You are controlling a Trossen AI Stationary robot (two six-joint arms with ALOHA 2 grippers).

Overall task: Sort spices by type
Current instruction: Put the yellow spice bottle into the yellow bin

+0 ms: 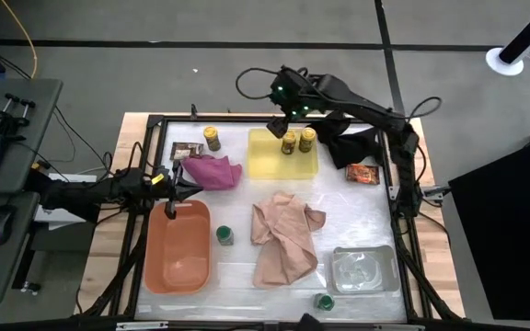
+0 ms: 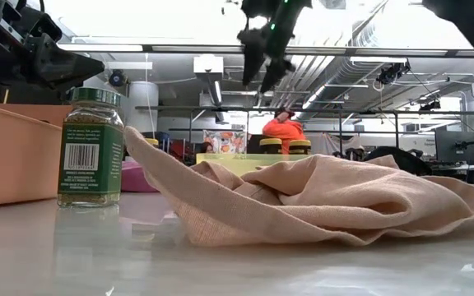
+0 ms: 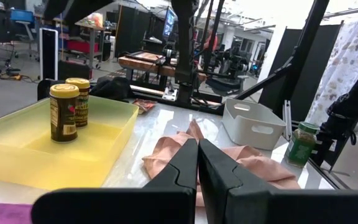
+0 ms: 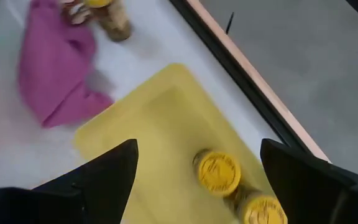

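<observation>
Two yellow-lidded jars (image 1: 289, 142) (image 1: 308, 139) stand upright in the yellow tray (image 1: 270, 165) at the far middle. A third yellow-lidded jar (image 1: 213, 138) stands on the table left of that tray. One green-lidded jar (image 1: 224, 236) stands beside the orange tray (image 1: 178, 267); another (image 1: 324, 301) stands near the front edge. A dark packet (image 1: 185, 150) lies far left and a brown-orange packet (image 1: 363, 174) far right. My right gripper (image 1: 277, 121) (image 4: 199, 149) hangs open high above the yellow tray's far edge, empty. My left gripper (image 1: 175, 184) (image 3: 197, 155) is shut and level at the left side.
A pink cloth (image 1: 212, 171) lies left of the yellow tray, a tan cloth (image 1: 283, 234) in the middle and a black cloth (image 1: 352, 142) at the far right. A clear tray (image 1: 364, 269) sits near the front right. A black frame (image 1: 403, 211) borders the table.
</observation>
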